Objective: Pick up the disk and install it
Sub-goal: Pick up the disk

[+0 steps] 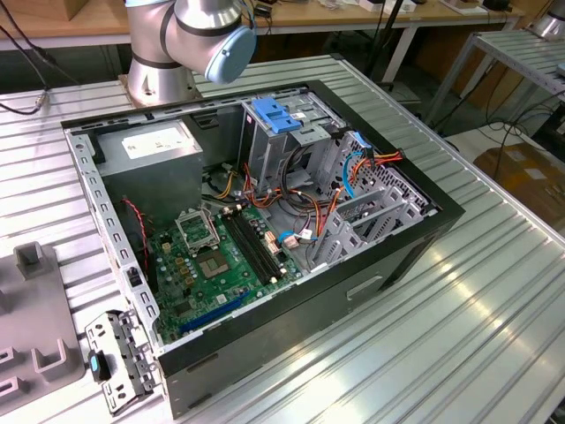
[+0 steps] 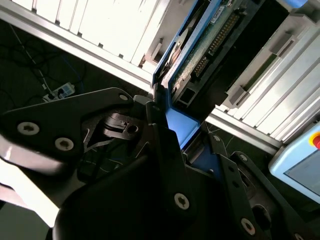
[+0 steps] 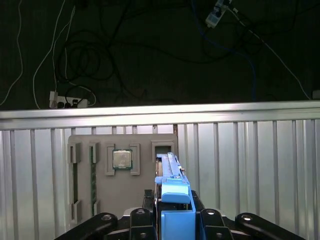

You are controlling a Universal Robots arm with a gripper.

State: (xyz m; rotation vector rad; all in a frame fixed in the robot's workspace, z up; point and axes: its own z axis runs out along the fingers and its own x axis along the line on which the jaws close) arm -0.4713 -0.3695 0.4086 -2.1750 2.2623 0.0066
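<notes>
Gripper (image 3: 176,222) clamped on disk (image 3: 175,195) above ribbed aluminium table (image 3: 250,165); cables (image 3: 75,60) and power strip (image 3: 65,103) on dark floor (image 3: 150,45) beyond.

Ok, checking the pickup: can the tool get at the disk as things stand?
Probably yes: in both wrist views the tool straddles the disk, fingers against its blue sides, and nothing sits between them.
</notes>
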